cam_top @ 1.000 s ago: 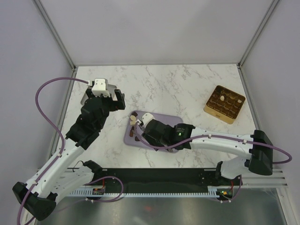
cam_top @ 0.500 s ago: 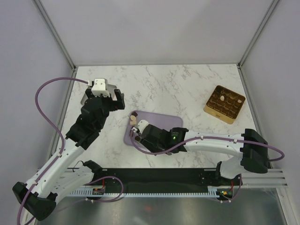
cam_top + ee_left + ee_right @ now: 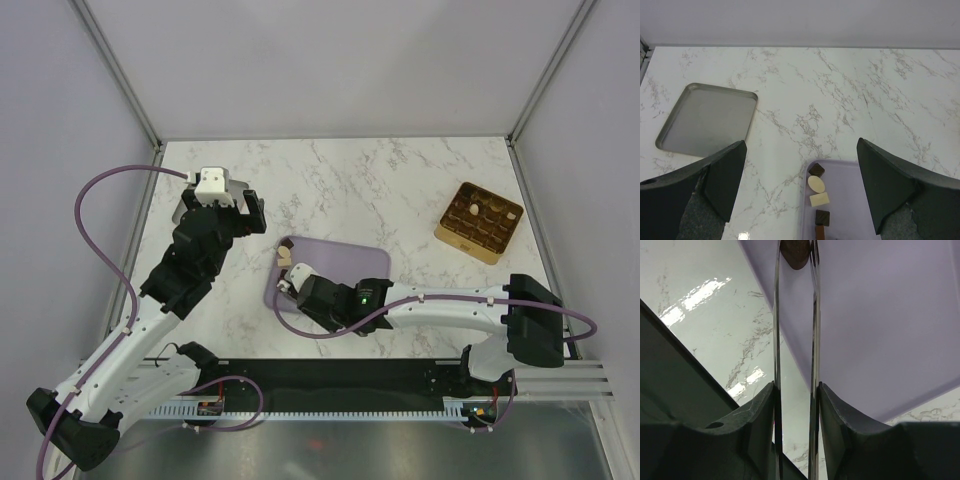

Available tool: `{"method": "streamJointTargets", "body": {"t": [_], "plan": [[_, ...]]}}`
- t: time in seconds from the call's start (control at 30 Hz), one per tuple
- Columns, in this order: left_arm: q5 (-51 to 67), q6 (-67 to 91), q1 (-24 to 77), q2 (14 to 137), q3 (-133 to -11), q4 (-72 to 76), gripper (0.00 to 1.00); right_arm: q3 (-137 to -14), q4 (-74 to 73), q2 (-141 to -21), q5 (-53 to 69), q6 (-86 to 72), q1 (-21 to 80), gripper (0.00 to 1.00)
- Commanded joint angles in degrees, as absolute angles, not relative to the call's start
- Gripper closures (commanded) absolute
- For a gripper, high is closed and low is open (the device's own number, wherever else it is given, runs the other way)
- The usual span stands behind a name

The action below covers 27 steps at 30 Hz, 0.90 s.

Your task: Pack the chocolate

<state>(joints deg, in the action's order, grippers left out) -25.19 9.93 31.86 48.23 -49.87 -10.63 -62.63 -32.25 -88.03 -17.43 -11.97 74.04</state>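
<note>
Chocolate: small pieces (image 3: 816,184), dark brown, brown and cream-white, lay in a row at the left end of the lilac tray (image 3: 350,258).
How it would feel: most likely light and hard. It looked smooth, so it could slip, and a hard squeeze could chip or dent it.
Where to hold it: across its two sides, near the middle, with a soft squeeze.
Right gripper (image 3: 795,405): its fingers were pressed in on the tongs (image 3: 813,340), one thin metal blade against each finger.
Tongs: the two blades stood close together. One brown piece (image 3: 795,252) sat between their tips, over the tray's left edge. It looked pinched, but the picture cut it off, so I cannot be sure.
Left gripper (image 3: 800,150): its fingers were wide apart and held nothing. It hung over the table, above the tray's left end.
Gold box (image 3: 479,222): it sat far to the right, well apart from the tray.
</note>
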Motion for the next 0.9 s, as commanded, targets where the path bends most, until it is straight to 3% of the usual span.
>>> {"method": "streamJointTargets", "body": {"t": [0.0, 0.3, 0.6, 0.87], "plan": [[-26.8, 8.2, 31.7, 48.0, -51.2, -9.1, 0.0, -64.0, -33.0, -87.4, -21.4, -12.3, 74.3, 0.56], [-27.0, 8.3, 31.7, 48.1, -51.2, -9.1, 0.0, -65.3, -38.0, -84.5, -23.2, -15.8, 71.5, 0.6], [-26.7, 8.3, 31.7, 47.6, -51.2, -9.1, 0.0, -64.8, -40.8, -77.1, -22.1, -16.7, 60.6, 0.62], [-26.4, 8.4, 31.7, 47.6, -51.2, -9.1, 0.0, -67.8, -46.6, -72.3, -22.3, -16.8, 40.5, 0.63]]}}
